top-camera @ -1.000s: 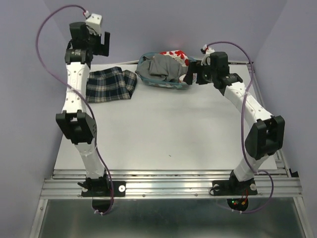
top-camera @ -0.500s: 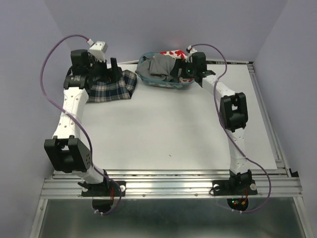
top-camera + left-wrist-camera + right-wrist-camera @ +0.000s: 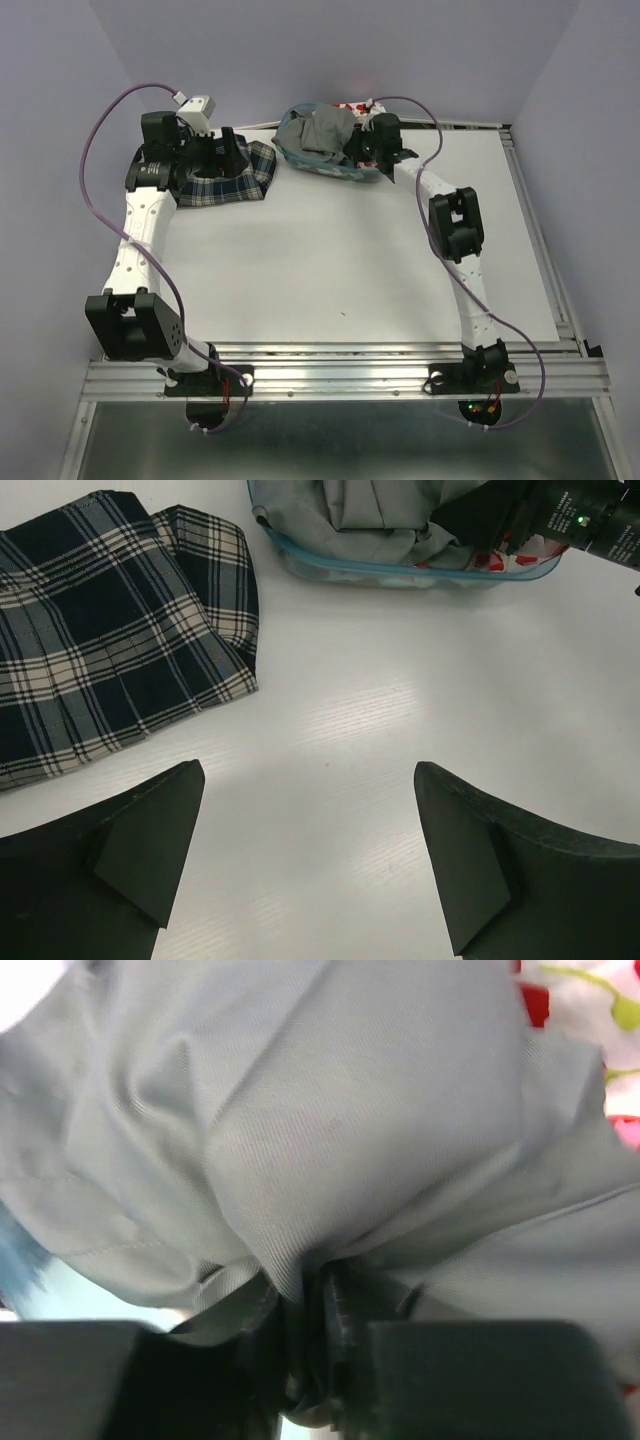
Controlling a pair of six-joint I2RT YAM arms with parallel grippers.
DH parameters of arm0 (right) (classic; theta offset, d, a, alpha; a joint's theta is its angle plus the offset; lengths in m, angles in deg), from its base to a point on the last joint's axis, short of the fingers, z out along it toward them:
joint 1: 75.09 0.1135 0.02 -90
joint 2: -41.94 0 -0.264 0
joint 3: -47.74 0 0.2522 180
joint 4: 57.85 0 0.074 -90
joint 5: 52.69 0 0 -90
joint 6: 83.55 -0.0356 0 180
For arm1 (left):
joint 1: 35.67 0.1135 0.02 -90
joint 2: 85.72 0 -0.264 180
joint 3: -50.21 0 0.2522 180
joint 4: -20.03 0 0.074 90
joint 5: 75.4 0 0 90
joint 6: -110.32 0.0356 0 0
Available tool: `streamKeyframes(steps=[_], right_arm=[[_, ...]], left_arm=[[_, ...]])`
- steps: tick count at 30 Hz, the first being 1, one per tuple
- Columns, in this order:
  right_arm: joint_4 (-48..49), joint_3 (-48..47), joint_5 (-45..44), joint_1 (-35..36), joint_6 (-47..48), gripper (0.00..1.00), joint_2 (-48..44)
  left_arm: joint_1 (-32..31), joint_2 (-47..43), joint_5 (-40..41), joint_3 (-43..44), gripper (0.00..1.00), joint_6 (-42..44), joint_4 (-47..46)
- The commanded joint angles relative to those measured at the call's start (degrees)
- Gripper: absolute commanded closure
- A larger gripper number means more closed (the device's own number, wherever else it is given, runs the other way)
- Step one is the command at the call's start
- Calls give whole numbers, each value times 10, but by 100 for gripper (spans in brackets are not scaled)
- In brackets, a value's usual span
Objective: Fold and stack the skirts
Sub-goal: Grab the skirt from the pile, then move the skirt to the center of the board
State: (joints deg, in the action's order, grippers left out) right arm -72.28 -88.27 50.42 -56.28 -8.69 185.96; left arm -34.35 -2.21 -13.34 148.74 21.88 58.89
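Note:
The navy and white plaid skirt [image 3: 228, 182] lies folded on the table at the back left, also in the left wrist view [image 3: 110, 650]. My left gripper [image 3: 212, 150] hovers open just beside its right edge, with only bare table between the fingers [image 3: 308, 770]. The grey skirt [image 3: 322, 130] is bunched in the teal basket [image 3: 322, 168]. My right gripper [image 3: 358, 150] is shut on a fold of the grey skirt [image 3: 330, 1110], pinched between the jaws [image 3: 325, 1290]. The white skirt with red print [image 3: 350, 106] lies under the grey one, partly hidden.
The basket [image 3: 400, 575] stands at the back middle of the white table [image 3: 350, 260]. Purple walls close in the back and both sides. The metal rail [image 3: 340, 375] with both arm bases runs along the near edge.
My right arm has reached into the basket and its jaws have shut on the grey skirt. My left arm has come down beside the plaid skirt, still open.

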Motion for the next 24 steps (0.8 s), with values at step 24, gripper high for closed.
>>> streamKeyframes(steps=[24], right_arm=[[35, -66, 175, 3, 19, 99, -420]], left_arm=[[1, -97, 46, -51, 1, 22, -48]])
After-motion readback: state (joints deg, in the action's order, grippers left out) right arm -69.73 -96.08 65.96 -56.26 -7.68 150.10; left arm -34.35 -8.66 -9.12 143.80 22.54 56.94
